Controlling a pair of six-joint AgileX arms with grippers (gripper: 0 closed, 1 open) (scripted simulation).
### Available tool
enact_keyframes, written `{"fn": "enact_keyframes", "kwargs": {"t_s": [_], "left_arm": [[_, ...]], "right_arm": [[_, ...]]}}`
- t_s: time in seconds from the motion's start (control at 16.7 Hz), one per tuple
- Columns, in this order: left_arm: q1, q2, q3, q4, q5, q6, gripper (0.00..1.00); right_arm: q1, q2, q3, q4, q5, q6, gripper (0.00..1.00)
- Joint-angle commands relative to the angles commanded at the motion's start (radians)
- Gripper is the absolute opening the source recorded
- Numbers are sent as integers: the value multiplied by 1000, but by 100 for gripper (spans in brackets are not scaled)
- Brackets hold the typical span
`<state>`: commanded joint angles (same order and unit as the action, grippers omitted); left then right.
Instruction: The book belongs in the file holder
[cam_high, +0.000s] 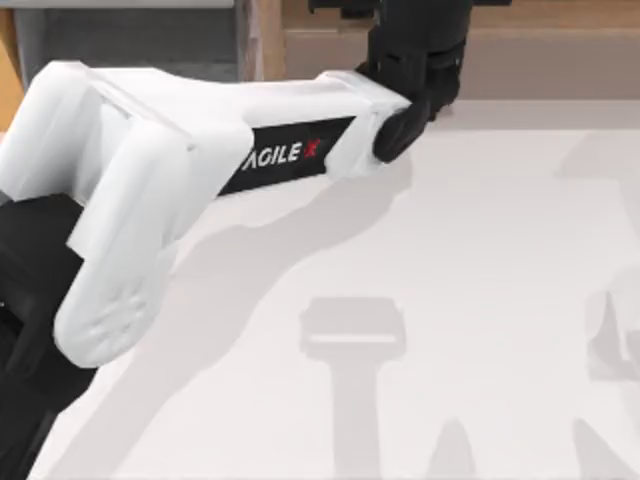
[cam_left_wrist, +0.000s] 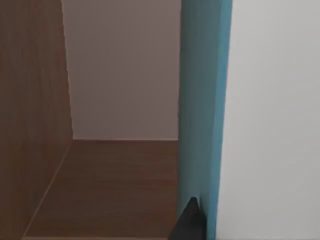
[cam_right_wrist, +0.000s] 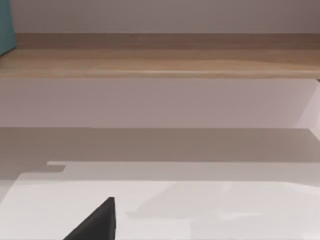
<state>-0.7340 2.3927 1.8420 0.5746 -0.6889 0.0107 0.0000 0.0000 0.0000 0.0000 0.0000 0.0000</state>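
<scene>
The teal book (cam_left_wrist: 202, 100) stands upright and close up in the left wrist view, with one dark fingertip (cam_left_wrist: 189, 225) pressed against its cover. My left gripper (cam_high: 415, 70) reaches to the far edge of the table at the top centre and is shut on the book. It hangs over the brown shelf (cam_high: 540, 50), to the right of the file holder (cam_high: 130, 40), whose grey wall and light wood lip (cam_high: 268, 40) sit at the top left. Brown wood walls and a brown floor surround the book. A teal sliver of the book (cam_right_wrist: 5, 25) also shows at the shelf's end.
The long brown wooden shelf (cam_right_wrist: 160, 55) runs along the table's far edge. Part of my right gripper (cam_right_wrist: 100, 222) hangs low over the white table (cam_high: 450, 250), parked at the right. My left arm's white links span the table's left side.
</scene>
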Motion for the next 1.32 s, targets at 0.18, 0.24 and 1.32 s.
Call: {"fn": "enact_keyframes", "kwargs": {"t_s": [0.18,0.24,1.32], "left_arm": [[0,0,0,0,0,0,0],[0,0,0,0,0,0,0],[-143,-141,-111,-56,140,31,0]], "right_arm": [[0,0,0,0,0,0,100],[0,0,0,0,0,0,100],[0,0,0,0,0,0,100]]}}
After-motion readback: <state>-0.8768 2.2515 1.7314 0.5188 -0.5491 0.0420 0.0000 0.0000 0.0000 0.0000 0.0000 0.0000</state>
